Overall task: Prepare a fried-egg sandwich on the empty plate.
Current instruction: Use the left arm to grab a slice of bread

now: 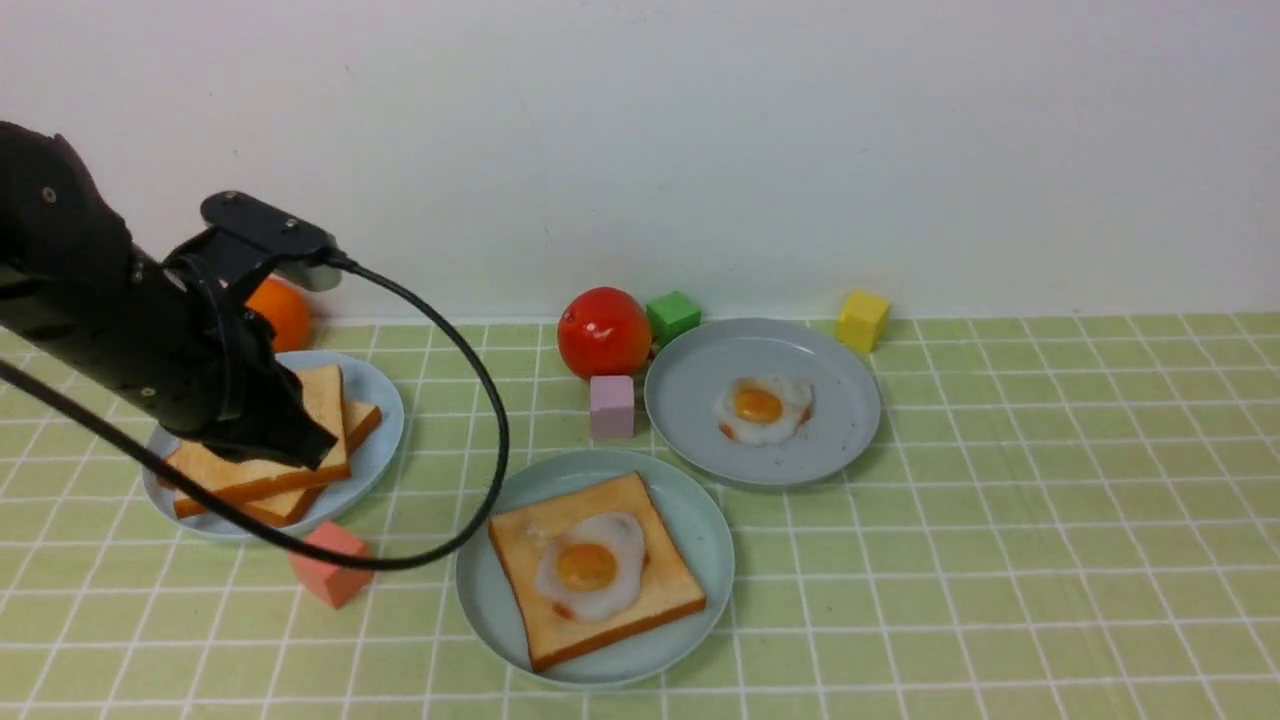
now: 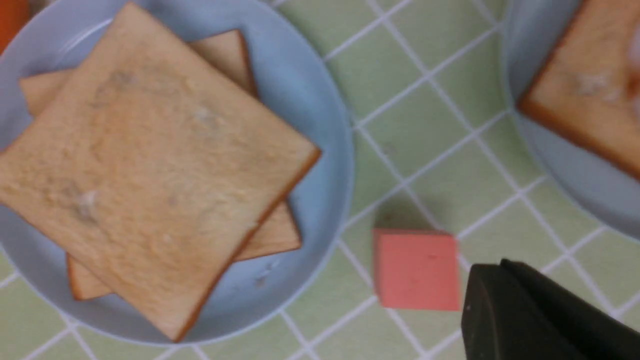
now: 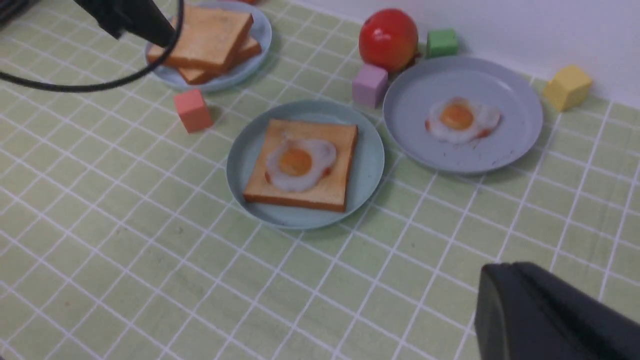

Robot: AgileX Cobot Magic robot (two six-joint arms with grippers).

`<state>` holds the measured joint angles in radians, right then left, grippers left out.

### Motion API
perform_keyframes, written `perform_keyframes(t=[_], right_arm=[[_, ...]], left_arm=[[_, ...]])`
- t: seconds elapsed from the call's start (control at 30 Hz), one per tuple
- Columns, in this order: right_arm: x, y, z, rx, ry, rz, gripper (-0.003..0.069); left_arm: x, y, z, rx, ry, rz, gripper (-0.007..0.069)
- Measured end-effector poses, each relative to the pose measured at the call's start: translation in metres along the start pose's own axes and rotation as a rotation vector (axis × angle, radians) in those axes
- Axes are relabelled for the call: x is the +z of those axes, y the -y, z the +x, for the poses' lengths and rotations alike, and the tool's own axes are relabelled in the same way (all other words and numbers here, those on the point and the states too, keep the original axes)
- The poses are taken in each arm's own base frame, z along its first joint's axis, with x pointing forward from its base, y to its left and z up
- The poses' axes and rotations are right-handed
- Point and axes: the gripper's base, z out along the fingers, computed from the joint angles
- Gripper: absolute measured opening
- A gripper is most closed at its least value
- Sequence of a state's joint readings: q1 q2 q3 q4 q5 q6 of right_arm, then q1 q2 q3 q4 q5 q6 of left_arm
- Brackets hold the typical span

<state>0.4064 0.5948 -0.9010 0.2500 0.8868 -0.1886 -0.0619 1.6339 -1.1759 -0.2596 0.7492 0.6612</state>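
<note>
The mint-green plate [image 1: 700, 520] sits front centre, and the light blue plate [image 1: 385, 420] lies to its left. 2 toast slices [image 1: 325, 400] are stacked on the blue one, and 1 single slice [image 1: 665, 590] lies on the green. The fried egg [image 1: 590, 567] rests on that single slice. The left gripper [image 1: 300, 445], jaws closed and empty, hangs over the stack. The right gripper [image 3: 505, 300] is closed, holding nothing.

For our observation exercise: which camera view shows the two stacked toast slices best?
Left wrist view: the toast slices take up its left half, unobstructed. In front view the left gripper hides part; right wrist view shows them small, far off.
</note>
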Motion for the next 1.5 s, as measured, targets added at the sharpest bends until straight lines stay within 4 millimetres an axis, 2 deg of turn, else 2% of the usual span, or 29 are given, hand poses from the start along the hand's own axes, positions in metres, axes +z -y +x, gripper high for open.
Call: perform_keyframes(t=[0.07,0.1,0.13,0.17,0.23,0.27,0.37,0.47,0.6,0.83,0.9,1.0,1.03,1.07,1.1,1.13,1.2,1.27,1.33,1.5], right_arm=[[-0.005,-0.001,0.001,-0.004,0.019,0.002,0.0006],[-0.005,-0.001,0.001,-0.005,0.019,0.002,0.0006],[-0.005,-0.001,0.001,-0.005,0.017,0.003,0.0006],[-0.004,-0.001,0.001,-0.006,0.016,0.003,0.0007],[-0.003,0.000,0.001,-0.005,0.009,0.003,0.0007],[-0.003,0.000,0.001,-0.005,0.009,0.003,0.0007],[0.003,0.001,0.000,-0.002,-0.010,0.003,0.0010],[0.007,0.002,0.000,0.002,-0.023,0.002,0.0013],[0.007,0.002,0.000,0.002,-0.024,0.002,0.0017],[0.007,0.002,-0.001,0.004,-0.018,0.003,0.0017],[0.007,0.001,-0.001,0.008,-0.017,-0.002,0.0017],[0.007,0.000,-0.001,0.020,-0.014,-0.016,0.0020],[0.007,0.000,-0.001,0.021,-0.014,-0.017,0.0020],[0.007,-0.001,-0.002,0.027,-0.012,-0.024,0.0022],[0.007,-0.001,-0.002,0.027,-0.012,-0.024,0.0022],[0.007,-0.002,-0.002,0.035,-0.011,-0.034,0.0024],[0.007,-0.002,-0.002,0.037,-0.011,-0.036,0.0025],[0.007,-0.002,-0.001,0.037,-0.014,-0.037,0.0025],[0.007,-0.002,-0.001,0.038,-0.018,-0.038,0.0025],[0.007,-0.003,0.000,0.039,-0.031,-0.044,0.0027]], left_arm=[[0.015,-0.015,0.002,0.053,-0.039,-0.014,0.0053],[0.016,-0.015,0.002,0.055,-0.042,-0.015,0.0059],[0.023,-0.020,0.003,0.116,-0.057,-0.035,0.0116],[0.025,-0.020,0.004,0.123,-0.061,-0.036,0.0132],[0.034,-0.026,0.005,0.203,-0.074,-0.070,0.0242],[0.035,-0.026,0.005,0.208,-0.074,-0.072,0.0242],[0.046,-0.033,0.006,0.294,-0.099,-0.118,0.0376],[0.052,-0.038,0.007,0.348,-0.117,-0.150,0.0435],[0.060,-0.041,0.010,0.380,-0.140,-0.161,0.0448],[0.083,-0.044,0.017,0.405,-0.187,-0.144,0.0427],[0.088,-0.045,0.018,0.416,-0.192,-0.147,0.0396],[0.089,-0.046,0.017,0.418,-0.189,-0.159,0.0307],[0.089,-0.047,0.017,0.418,-0.188,-0.160,0.0300],[0.089,-0.047,0.016,0.405,-0.184,-0.167,0.0230],[0.089,-0.047,0.016,0.406,-0.185,-0.168,0.0221],[0.089,-0.048,0.016,0.399,-0.187,-0.172,0.0162],[0.089,-0.048,0.017,0.395,-0.189,-0.173,0.0119],[0.089,-0.048,0.017,0.397,-0.194,-0.175,0.0039],[0.088,-0.048,0.017,0.400,-0.198,-0.176,0.0017],[0.083,-0.048,0.017,0.402,-0.210,-0.178,0.0017]])
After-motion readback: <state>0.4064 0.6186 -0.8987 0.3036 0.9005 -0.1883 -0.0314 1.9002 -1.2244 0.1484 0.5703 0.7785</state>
